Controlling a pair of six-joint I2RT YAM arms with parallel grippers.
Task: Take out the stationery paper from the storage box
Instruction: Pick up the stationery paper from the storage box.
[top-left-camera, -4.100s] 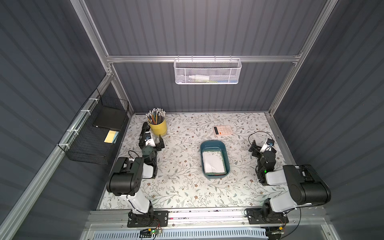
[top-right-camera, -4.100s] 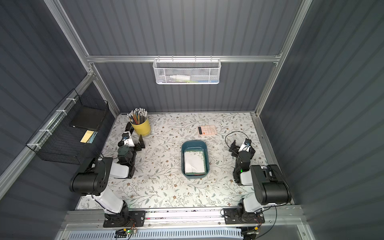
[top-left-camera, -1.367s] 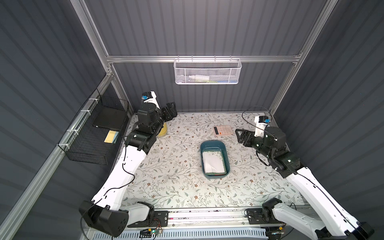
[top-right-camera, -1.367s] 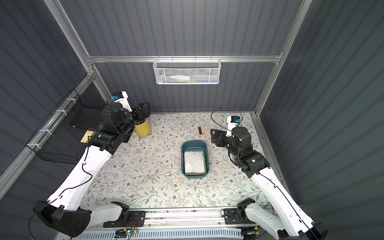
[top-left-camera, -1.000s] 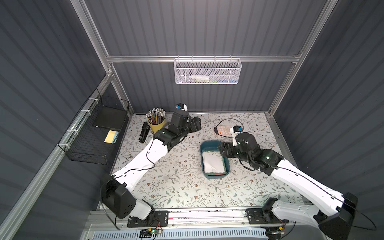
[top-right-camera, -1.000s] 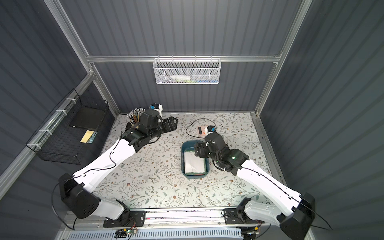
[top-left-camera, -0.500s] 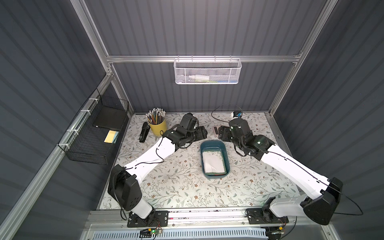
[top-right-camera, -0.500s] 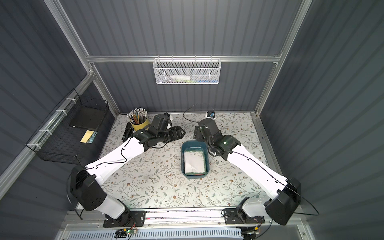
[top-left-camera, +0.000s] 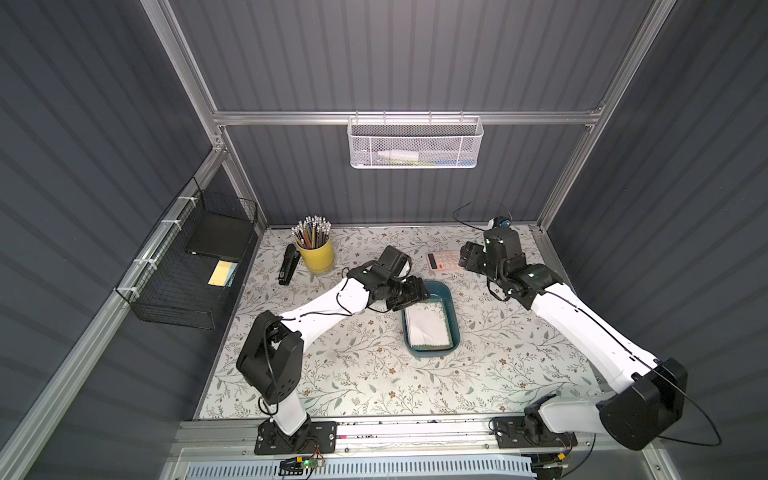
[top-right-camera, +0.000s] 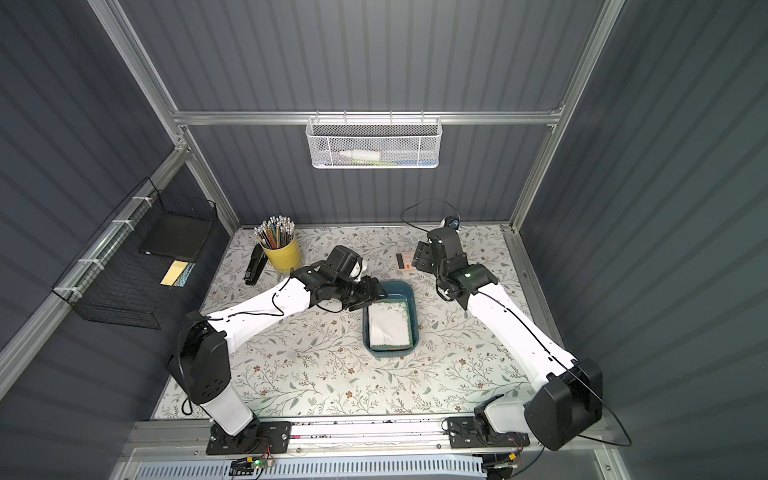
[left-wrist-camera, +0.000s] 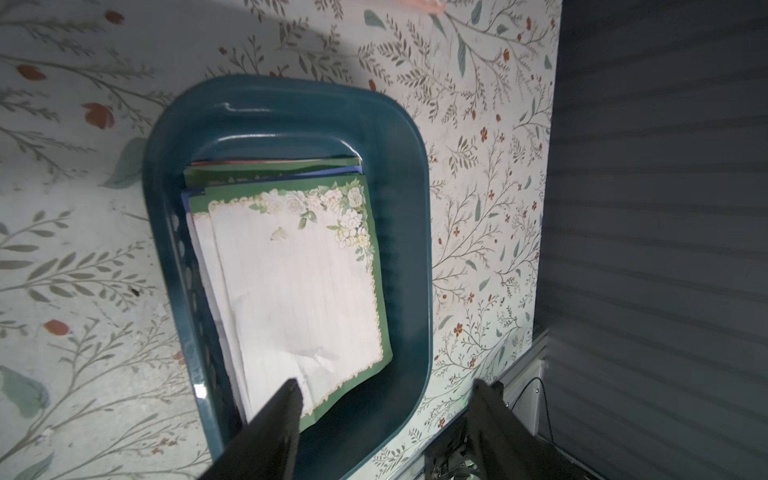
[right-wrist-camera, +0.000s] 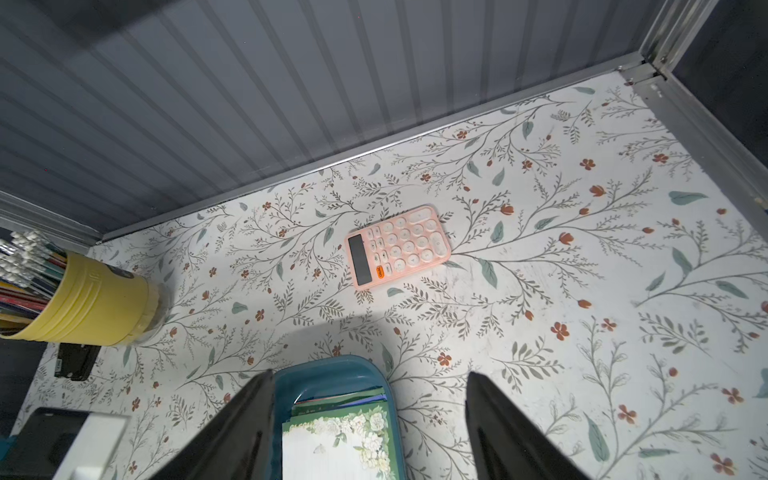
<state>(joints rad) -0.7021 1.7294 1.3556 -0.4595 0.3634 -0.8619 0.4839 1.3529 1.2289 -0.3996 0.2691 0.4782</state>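
Note:
The storage box is a shallow teal tray in the middle of the floral table. In it lies the stationery paper, a stack whose top sheet is white with a green floral border. My left gripper hangs open over the box's far left corner, with nothing between its fingers. My right gripper is open and empty, raised beyond the box's far right, near the calculator.
A pink calculator lies just past the box. At the back left stand a yellow pencil cup and a black stapler. A black wire basket hangs on the left wall and a white mesh basket on the back wall.
Both arms rose from their folded rest and reached in toward the box. In the last half second the left gripper dropped to the box's far corner and the right gripper drifted right.

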